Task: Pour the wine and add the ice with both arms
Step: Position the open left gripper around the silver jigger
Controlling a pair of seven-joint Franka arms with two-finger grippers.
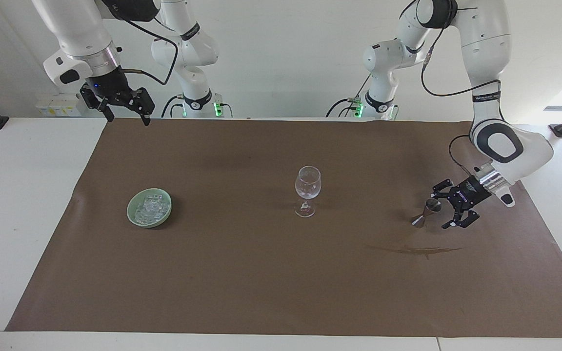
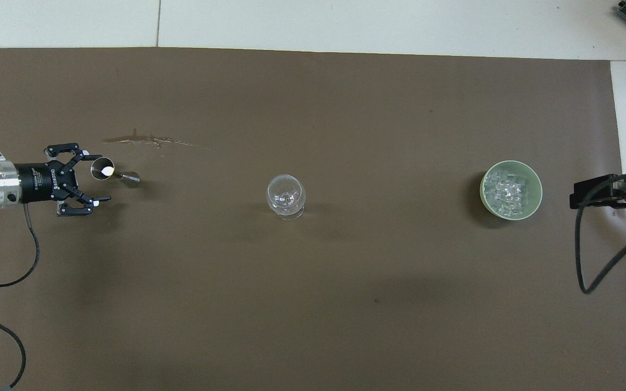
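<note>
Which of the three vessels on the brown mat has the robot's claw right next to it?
The small metal measuring cup: the open left gripper is beside it. The wine glass and green bowl stand alone.

Ice [image 1: 150, 208] in bowl [image 1: 132, 218], well apart from glass [image 1: 307, 190]

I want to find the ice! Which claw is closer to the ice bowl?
Right. The right claw hangs open over the table edge near the ice bowl; the left claw is open beside the metal cup.
</note>
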